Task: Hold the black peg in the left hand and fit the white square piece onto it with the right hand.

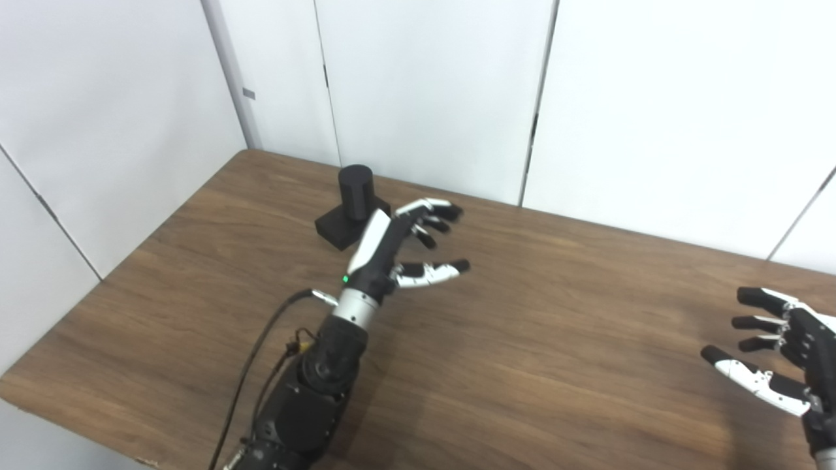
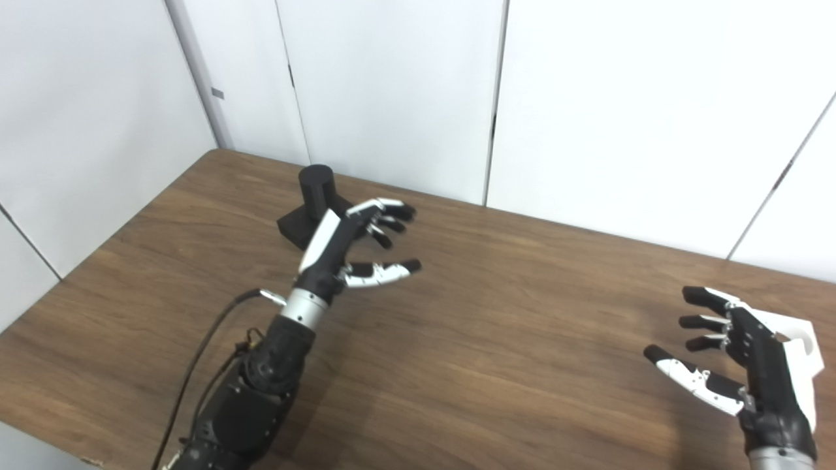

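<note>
With both my left hand (image 1: pixel 398 251) and right hand (image 2: pixel 751 365) spread and holding nothing, I judge I'm at the reach: the black peg (image 1: pixel 354 203) stands just beyond my left fingers, the white square piece (image 2: pixel 800 356) lies behind my right.

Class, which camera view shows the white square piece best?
The right eye view: the white square piece shows behind the open right hand, partly hidden by it. In the left eye view, it is almost wholly cut off at the picture's edge.
</note>
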Robot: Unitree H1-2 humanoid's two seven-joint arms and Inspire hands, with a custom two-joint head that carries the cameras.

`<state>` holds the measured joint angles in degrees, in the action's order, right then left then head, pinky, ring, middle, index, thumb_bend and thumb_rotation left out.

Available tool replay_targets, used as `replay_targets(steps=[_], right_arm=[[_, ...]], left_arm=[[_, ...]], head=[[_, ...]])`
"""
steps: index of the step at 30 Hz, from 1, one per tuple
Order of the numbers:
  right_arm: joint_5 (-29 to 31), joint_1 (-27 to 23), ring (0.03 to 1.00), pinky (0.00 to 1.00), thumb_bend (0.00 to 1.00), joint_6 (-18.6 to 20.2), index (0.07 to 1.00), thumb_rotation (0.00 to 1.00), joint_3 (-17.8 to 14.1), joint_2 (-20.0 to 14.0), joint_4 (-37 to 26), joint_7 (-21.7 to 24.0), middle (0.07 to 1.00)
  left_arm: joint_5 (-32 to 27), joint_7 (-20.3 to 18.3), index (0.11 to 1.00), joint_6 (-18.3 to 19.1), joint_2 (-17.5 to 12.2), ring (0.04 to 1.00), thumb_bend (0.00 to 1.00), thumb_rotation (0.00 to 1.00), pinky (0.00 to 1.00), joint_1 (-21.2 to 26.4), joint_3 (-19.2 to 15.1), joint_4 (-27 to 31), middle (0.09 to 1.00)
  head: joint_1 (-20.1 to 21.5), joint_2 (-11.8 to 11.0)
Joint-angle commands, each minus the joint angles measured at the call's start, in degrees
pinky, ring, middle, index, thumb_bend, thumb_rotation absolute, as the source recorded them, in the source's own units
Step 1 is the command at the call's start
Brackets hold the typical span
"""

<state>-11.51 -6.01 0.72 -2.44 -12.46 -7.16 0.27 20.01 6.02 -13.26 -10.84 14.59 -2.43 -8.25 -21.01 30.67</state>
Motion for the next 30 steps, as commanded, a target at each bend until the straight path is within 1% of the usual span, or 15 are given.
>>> replay_targets(steps=[1,3,5,7,10,14,16,19,21,23,26,30], right_arm=[[0.50,-1.35,0.654,0.51,0.52,-1.56,0.705,0.00,-0.44,-0.71,-1.94,0.03,0.756],[0.65,-1.39,0.652,0.51,0.52,-2.07,0.703,0.00,-0.39,-0.79,-1.88,0.14,0.753],[0.85,-1.38,0.650,0.51,0.51,-2.09,0.703,0.00,-0.41,-0.91,-1.99,0.36,0.752],[0.87,-1.40,0.644,0.50,0.51,-2.12,0.701,0.00,-0.49,-0.97,-1.94,0.37,0.749],[0.84,-1.32,0.645,0.50,0.51,-1.59,0.703,0.00,-0.52,-0.94,-2.34,0.42,0.753],[0.46,-1.20,0.646,0.51,0.51,-0.56,0.703,0.00,-0.51,-0.86,-3.21,0.33,0.752],[0.59,-1.18,0.650,0.51,0.51,-0.69,0.701,0.00,-0.55,-0.82,-3.19,0.29,0.751],[0.89,-1.13,0.649,0.51,0.50,-0.67,0.703,0.00,-0.54,-0.75,-3.23,0.40,0.752],[0.85,-1.03,0.649,0.51,0.50,-0.59,0.705,0.00,-0.48,-0.71,-3.36,0.41,0.753],[0.52,-1.03,0.645,0.51,0.50,-0.70,0.705,0.00,-0.43,-0.77,-3.30,0.28,0.752],[0.38,-1.09,0.646,0.51,0.50,-0.39,0.708,0.00,-0.54,-0.77,-3.23,0.15,0.753],[1.15,-1.08,0.651,0.51,0.50,-0.08,0.715,0.00,-0.71,-0.55,-3.39,0.30,0.753]], left_arm=[[3.53,2.88,0.743,2.08,-1.64,0.751,0.79,0.12,0.59,3.24,-1.19,3.66,0.779],[5.37,4.20,0.753,3.55,-2.35,0.767,0.80,0.13,0.62,3.94,-1.98,4.18,0.795],[5.04,4.94,0.763,4.18,-2.89,0.792,0.79,0.11,0.65,4.76,-2.96,3.86,0.811],[5.13,5.43,0.771,5.37,-3.49,0.814,0.77,0.12,0.66,5.55,-3.77,3.57,0.824],[5.72,6.14,0.777,6.62,-4.50,0.805,0.78,0.13,0.64,6.36,-4.28,3.14,0.822],[8.11,8.47,0.781,5.98,-7.13,0.788,0.78,0.14,0.66,7.84,-4.45,0.97,0.807],[8.17,8.80,0.784,6.31,-7.99,0.789,0.78,0.15,0.68,8.46,-4.62,0.11,0.806],[8.38,9.37,0.796,6.79,-9.25,0.822,0.78,0.16,0.72,9.29,-4.75,-1.36,0.831],[9.50,10.72,0.803,6.53,-10.27,0.832,0.79,0.16,0.73,9.85,-4.69,-3.00,0.844],[10.34,11.54,0.820,7.07,-11.20,0.860,0.80,0.17,0.76,10.28,-4.67,-4.02,0.871],[11.84,12.26,0.849,9.31,-12.31,0.917,0.82,0.18,0.79,10.74,-4.71,-4.33,0.917],[13.76,13.73,0.860,11.94,-13.15,0.951,0.86,0.21,0.80,11.25,-4.62,-4.79,0.945]], head=[[0.00,0.00],[0.00,0.00],[0.00,0.00],[-0.01,-0.04],[0.06,-0.03],[0.09,0.13],[0.11,0.05],[0.09,0.02],[0.02,-0.06],[0.00,-0.07],[0.05,0.01],[0.05,-0.05]])
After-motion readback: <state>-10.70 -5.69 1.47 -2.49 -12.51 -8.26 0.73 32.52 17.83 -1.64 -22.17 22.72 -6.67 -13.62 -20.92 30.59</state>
